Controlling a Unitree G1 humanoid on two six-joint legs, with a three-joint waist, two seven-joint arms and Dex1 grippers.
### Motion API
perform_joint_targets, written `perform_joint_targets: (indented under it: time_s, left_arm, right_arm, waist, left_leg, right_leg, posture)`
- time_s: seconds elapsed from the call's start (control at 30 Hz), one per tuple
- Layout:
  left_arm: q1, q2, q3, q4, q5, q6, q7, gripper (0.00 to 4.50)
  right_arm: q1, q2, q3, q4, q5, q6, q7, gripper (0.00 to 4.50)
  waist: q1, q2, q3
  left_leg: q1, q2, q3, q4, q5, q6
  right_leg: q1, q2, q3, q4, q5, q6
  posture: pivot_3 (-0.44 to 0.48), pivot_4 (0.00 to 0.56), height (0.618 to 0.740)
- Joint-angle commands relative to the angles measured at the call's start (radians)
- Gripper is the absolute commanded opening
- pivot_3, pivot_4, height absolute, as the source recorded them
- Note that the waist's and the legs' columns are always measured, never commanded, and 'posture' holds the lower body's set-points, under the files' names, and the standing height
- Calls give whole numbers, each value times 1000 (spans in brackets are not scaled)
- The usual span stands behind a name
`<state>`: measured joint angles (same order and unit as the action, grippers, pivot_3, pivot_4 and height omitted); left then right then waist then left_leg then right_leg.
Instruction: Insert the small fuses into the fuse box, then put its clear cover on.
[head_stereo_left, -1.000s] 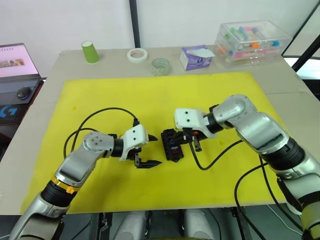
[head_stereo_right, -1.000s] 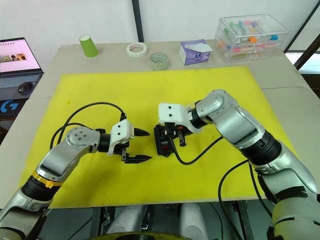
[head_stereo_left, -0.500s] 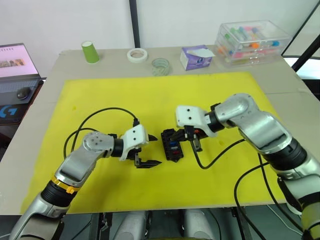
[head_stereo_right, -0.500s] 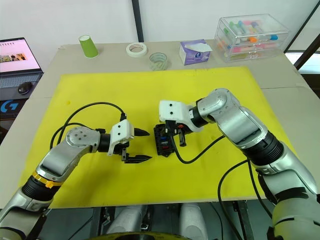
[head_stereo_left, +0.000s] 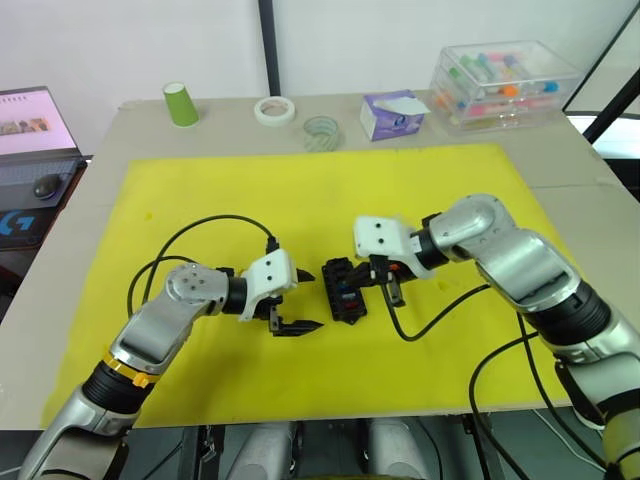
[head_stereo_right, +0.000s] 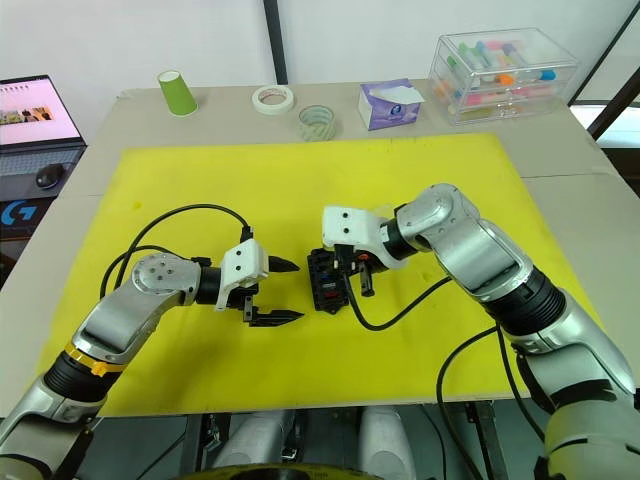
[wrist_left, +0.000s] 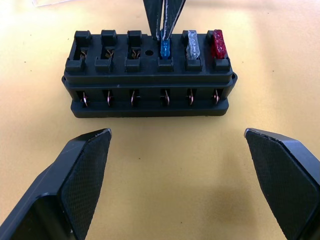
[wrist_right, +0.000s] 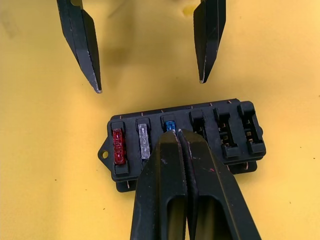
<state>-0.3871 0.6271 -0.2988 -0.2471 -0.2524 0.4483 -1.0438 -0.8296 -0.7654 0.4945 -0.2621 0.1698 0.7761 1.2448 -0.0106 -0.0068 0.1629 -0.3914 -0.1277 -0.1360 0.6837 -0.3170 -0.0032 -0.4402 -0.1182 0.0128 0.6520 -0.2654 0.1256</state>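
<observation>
While three of six slots held fuses, sat about halfway through the insertion stage. Fuse box (head_stereo_left: 343, 291) lay on the yellow mat (head_stereo_left: 200, 190) mid-worktop, between both arms. Red fuse (wrist_left: 218, 44), grey/clear fuse (wrist_left: 192, 45) and blue fuse (wrist_left: 164, 48) stood side by side in one half of the row; other three slots (wrist_left: 109, 46) empty, metal contacts showing. Right pincer (wrist_right: 177, 135) pressed together, tips down on top of the blue fuse, probably seating it; hard to tell whether pinching or just pushing. Left pincer (wrist_left: 177, 145) spread wide, empty, just beside the box on the mat, not touching it. Remaining three fuses not spotted on the mat. Clear cover possibly the faint transparent edge at the left wrist view's corner, too little to confirm. Left to do, by judgement: finish the blue one, three more fuses, then cover on.
</observation>
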Motion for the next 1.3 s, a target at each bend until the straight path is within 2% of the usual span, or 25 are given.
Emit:
perform_joint_targets:
  time_s: [0.03, 0.43, 0.67, 0.87, 1.07, 1.17, 1.3]
  left_arm:
    - [-7, -1, 15, -21, -9, -7, -4, 4500]
    - [-18, -16, 34, -16, -29, 8, 6, 4500]
    - [-16, -6, 54, -27, -44, 13, 2, 4500]
    - [-24, 24, 148, -103, -143, 85, -7, 4500]
    - [49, 203, 418, -201, -342, 262, -32, 4500]
    - [114, 319, 540, -176, -379, 303, -75, 4500]
    - [279, 459, 698, -103, -351, 276, -176, 4500]
  right_arm:
    - [22, -5, 12, -2, -19, -22, 0, 27]
    - [78, -20, 44, -7, -63, -52, 10, 27]
    - [28, 7, -34, -41, 15, 25, 18, 27]
    - [-27, 23, -161, -69, 131, 117, 6, 27]
    - [32, -118, -269, -81, 177, 78, 37, 27]
    - [77, -189, -304, -60, 177, 43, 54, 626]
    - [151, -304, -372, -1, 163, -12, 72, 2033]
  waist:
    - [0, 0, 0]
    - [1, -1, -1]
    - [1, -1, -2]
    - [0, -1, -1]
    - [0, -1, -1]
    - [0, -1, -1]
    - [-1, 0, 0]
  left_leg:
    - [0, 0, 0, 0, 0, 0]
    - [1, 0, 0, 0, 0, 0]
    - [1, 0, 0, 0, 0, 0]
    - [0, 0, 0, 0, 0, 0]
    - [0, 0, -1, 0, 0, 0]
    - [0, 0, 0, -1, 0, 0]
    - [0, 0, 1, -2, 0, 0]
  right_leg:
    - [0, 0, 0, 0, 0, 0]
    - [1, 0, 0, 0, 0, 0]
    - [1, 0, 0, 0, 0, 0]
    - [0, 0, 0, 0, 0, 0]
    - [0, 0, 0, 0, 0, 0]
    - [0, 0, 0, 0, 0, 0]
    - [-1, 0, 0, -1, 0, 0]
  posture:
    - [0, 150, 740]
    - [0, 150, 740]
    - [0, 150, 740]
    - [0, 150, 740]
    - [0, 150, 740]
    - [0, 150, 740]
    - [0, 150, 740]
